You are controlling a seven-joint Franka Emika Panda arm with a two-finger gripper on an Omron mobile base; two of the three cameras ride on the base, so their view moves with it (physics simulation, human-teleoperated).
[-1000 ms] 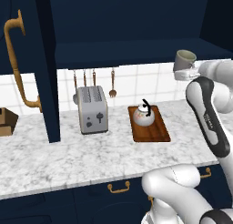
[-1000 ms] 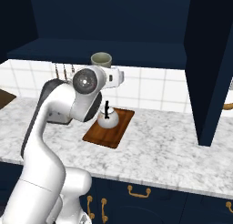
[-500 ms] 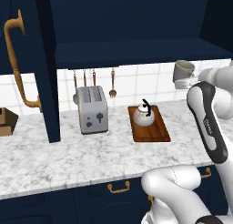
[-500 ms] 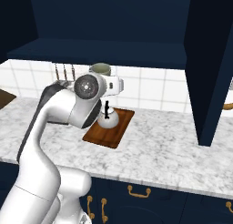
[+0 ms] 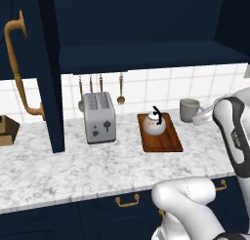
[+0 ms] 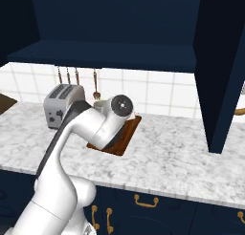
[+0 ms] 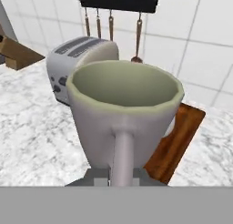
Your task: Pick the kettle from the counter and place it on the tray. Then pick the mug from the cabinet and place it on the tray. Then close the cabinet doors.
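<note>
The grey-beige mug (image 5: 189, 110) hangs upright a little above the counter (image 5: 73, 168), just right of the tray's far corner. My gripper (image 5: 201, 118) is shut on the mug's handle side. In the hand view the mug (image 7: 123, 111) is close up, its loop handle (image 7: 122, 157) running down between my fingertips of the gripper (image 7: 120, 176). The white kettle (image 5: 155, 123) with its black handle stands on the brown wooden tray (image 5: 168, 141). In the right base view my arm covers most of the tray (image 6: 131, 125). The navy cabinet (image 5: 146, 27) stands with both doors open.
A silver toaster (image 5: 99, 117) stands left of the tray, with utensils (image 5: 120, 90) hanging on the tiled wall behind. A cardboard box (image 5: 7, 130) sits at the far left. The open left door (image 5: 29, 63) and right door (image 6: 220, 71) jut out over the counter.
My gripper has carried the mug down from shelf height to just above the counter, beside the tray. The kettle and tray have not moved.
</note>
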